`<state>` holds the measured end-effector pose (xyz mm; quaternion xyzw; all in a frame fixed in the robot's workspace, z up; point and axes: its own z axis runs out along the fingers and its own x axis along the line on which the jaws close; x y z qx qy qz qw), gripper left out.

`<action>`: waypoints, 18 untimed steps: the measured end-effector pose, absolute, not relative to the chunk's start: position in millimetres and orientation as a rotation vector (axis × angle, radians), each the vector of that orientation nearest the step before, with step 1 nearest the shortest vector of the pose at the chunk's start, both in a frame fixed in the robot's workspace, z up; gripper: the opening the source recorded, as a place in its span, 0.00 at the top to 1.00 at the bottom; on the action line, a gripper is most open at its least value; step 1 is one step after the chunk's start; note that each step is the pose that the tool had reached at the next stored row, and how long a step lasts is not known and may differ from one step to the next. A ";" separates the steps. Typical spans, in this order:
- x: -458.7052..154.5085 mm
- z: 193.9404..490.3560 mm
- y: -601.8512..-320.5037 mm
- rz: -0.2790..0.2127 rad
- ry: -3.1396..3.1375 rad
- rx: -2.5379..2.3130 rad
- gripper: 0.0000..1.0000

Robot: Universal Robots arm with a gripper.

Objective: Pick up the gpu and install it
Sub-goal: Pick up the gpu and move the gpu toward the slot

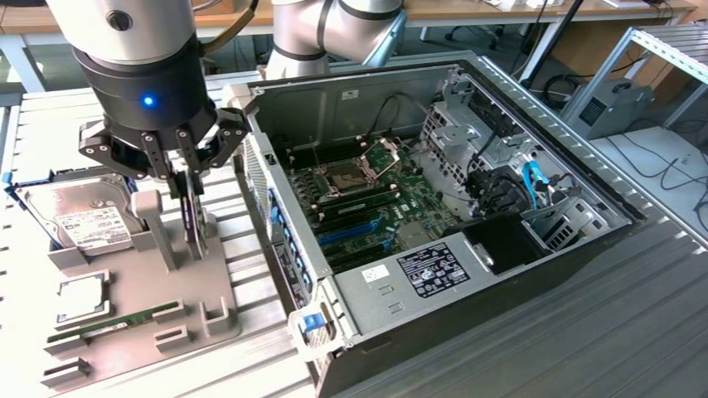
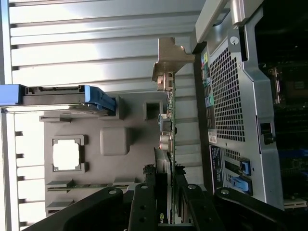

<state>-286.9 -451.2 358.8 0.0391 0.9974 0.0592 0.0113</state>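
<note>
Graphics card [image 1: 197, 220] stands on edge in its grey stand [image 1: 210, 290], at the exterior view's left of the open computer case [image 1: 290, 240]. My claw [image 1: 186, 178], half closed, pinches its top edge. A straight, level lift should stop it jamming.

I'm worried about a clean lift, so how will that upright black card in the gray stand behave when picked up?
The gpu looks thin and flat, so probably stiff and light. Standing on edge in the gray stand, it may tip if nudged sideways. Its exposed connectors by the metal bracket look fragile.
</note>
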 end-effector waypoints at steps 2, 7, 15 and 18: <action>-286.9 359.4 -451.2 0.185 3.111 0.122 0.74; -286.9 360.3 -451.2 0.186 3.111 0.122 0.74; -286.9 362.8 -451.2 0.189 3.111 0.122 0.74; -286.9 363.7 -451.2 0.189 3.111 0.122 0.74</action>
